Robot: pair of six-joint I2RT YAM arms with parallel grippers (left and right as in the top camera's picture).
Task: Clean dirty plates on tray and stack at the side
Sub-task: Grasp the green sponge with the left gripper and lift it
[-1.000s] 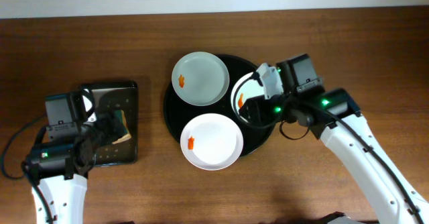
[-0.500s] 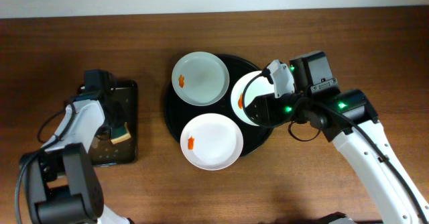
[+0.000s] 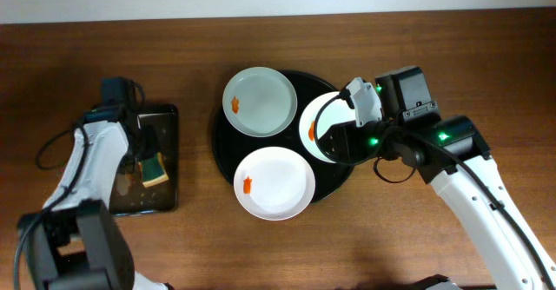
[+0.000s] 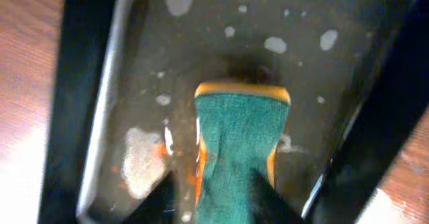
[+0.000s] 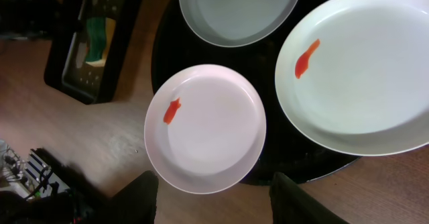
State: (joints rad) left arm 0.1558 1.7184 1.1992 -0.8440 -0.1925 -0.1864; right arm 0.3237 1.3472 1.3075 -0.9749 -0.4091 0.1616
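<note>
Three dirty white plates lie on the round black tray (image 3: 222, 142), each with an orange-red smear: one at the back left (image 3: 260, 102), one at the front (image 3: 274, 182), one at the right (image 3: 320, 121), partly hidden under my right arm. My right gripper (image 3: 337, 142) hovers open and empty above them; the right wrist view shows its fingers (image 5: 221, 200) apart, over the front plate (image 5: 204, 127), with the right plate (image 5: 365, 70), the back plate (image 5: 241, 9) and the tray (image 5: 271, 60) beyond. My left gripper (image 3: 144, 155) is partly open at the green-and-yellow sponge (image 4: 238, 143).
The sponge (image 3: 155, 168) sits in a wet rectangular black tray (image 3: 165, 121) at the table's left, also shown in the left wrist view (image 4: 201, 36) and the right wrist view (image 5: 84, 56). Bare wooden table lies in front of and to the right of the round tray.
My left arm has swung from the front toward the back and reaches down onto the sponge. My right arm shifted slightly right, then held still. The plates have not moved.
</note>
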